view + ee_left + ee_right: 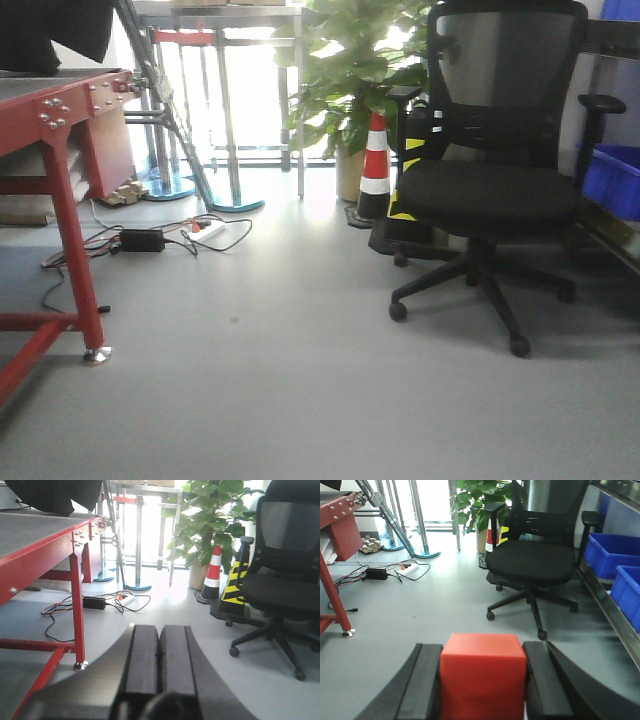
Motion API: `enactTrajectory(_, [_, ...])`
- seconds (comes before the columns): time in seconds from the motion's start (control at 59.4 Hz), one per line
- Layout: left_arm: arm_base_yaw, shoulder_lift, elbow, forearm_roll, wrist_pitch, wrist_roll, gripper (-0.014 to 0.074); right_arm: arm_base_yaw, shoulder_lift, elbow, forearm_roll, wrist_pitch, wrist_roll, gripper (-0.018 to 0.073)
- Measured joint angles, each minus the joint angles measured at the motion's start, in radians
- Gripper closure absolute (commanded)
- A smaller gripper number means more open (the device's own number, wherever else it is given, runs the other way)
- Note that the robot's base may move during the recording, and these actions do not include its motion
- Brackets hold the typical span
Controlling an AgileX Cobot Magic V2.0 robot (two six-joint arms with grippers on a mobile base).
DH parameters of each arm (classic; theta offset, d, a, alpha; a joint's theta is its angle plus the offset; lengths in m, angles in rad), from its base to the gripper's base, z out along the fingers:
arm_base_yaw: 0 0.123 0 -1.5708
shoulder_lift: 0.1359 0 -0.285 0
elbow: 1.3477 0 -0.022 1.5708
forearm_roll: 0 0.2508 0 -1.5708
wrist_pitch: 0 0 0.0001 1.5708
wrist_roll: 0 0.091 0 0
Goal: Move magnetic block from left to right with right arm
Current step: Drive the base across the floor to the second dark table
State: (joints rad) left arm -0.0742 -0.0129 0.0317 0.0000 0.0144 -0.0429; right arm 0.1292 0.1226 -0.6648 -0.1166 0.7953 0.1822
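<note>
The magnetic block (482,675), a plain red cube, fills the space between the two black fingers of my right gripper (482,652), which is shut on it and held up in the air above the grey floor. In the left wrist view my left gripper (160,630) is shut, its two dark pads pressed together with nothing between them. Neither gripper nor the block appears in the exterior front-facing view.
A red-framed table (45,545) with a dark top stands at the left. A black office chair (490,190) is at the right, beside a striped cone (375,165) and a potted plant (350,80). Cables and a power strip (165,238) lie on the floor. Blue bins (612,555) line the right side.
</note>
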Motion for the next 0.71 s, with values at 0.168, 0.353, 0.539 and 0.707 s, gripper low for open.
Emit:
enactTrajectory(0.168, [0.0, 0.0, 0.0, 0.0, 0.0, 0.0, 0.0712, 0.0, 0.0, 0.0, 0.0, 0.0, 0.0, 0.0403])
enactTrajectory(0.353, [0.0, 0.0, 0.0, 0.0, 0.0, 0.0, 0.0713, 0.0, 0.0, 0.0, 0.0, 0.0, 0.0, 0.0403])
enactTrajectory(0.539, [0.0, 0.0, 0.0, 0.0, 0.0, 0.0, 0.0713, 0.0, 0.0, 0.0, 0.0, 0.0, 0.0, 0.0403])
enactTrajectory(0.707, [0.0, 0.0, 0.0, 0.0, 0.0, 0.0, 0.0713, 0.0, 0.0, 0.0, 0.0, 0.0, 0.0, 0.0403])
